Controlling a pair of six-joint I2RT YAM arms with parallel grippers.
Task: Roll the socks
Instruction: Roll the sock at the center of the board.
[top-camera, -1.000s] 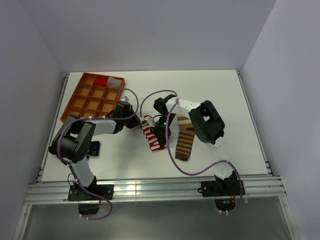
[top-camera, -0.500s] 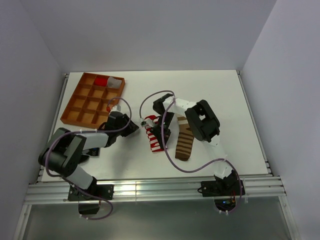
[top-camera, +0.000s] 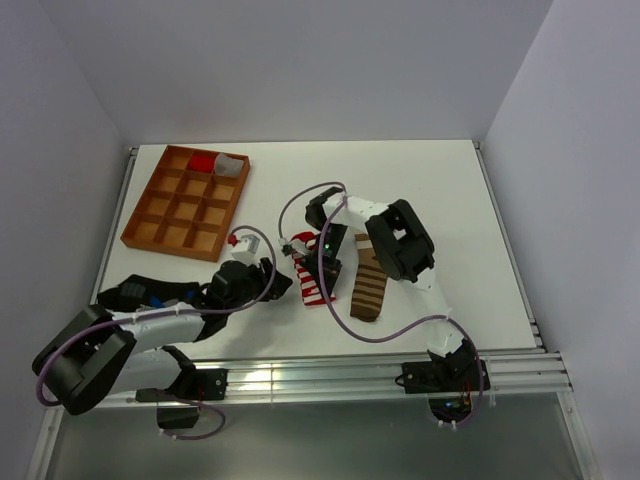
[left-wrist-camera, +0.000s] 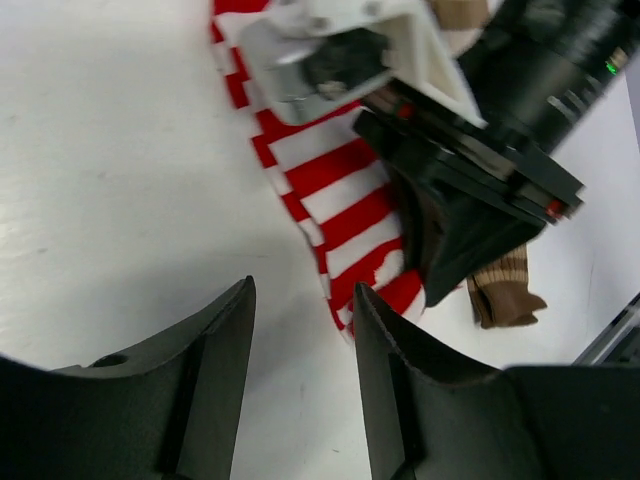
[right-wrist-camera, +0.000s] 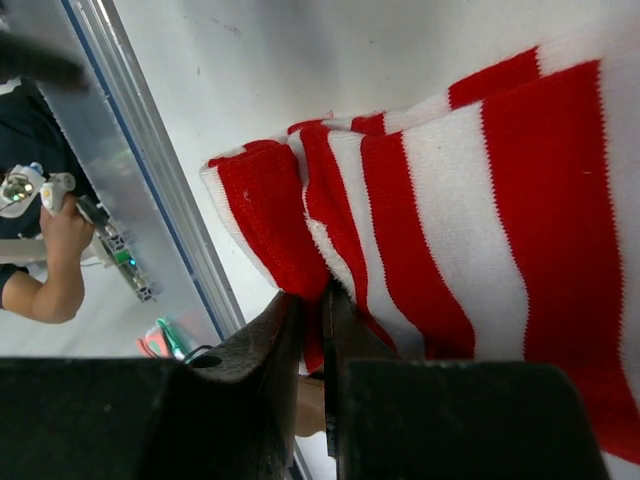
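Red-and-white striped fabric sock (top-camera: 312, 288), one end clenched in right fingers (right-wrist-camera: 270, 335), left fingers (left-wrist-camera: 215, 360) released and empty just beside it; fold could be lost if the thin pinch is slipped.

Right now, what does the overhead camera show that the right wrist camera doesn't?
Only overhead: the orange tray and the open left hand. Only the right wrist: the right hand shut on the folded end of the red-and-white sock, plus a person's arm beyond the table rail. Both: that red-and-white sock and the brown-and-tan one on the white table.
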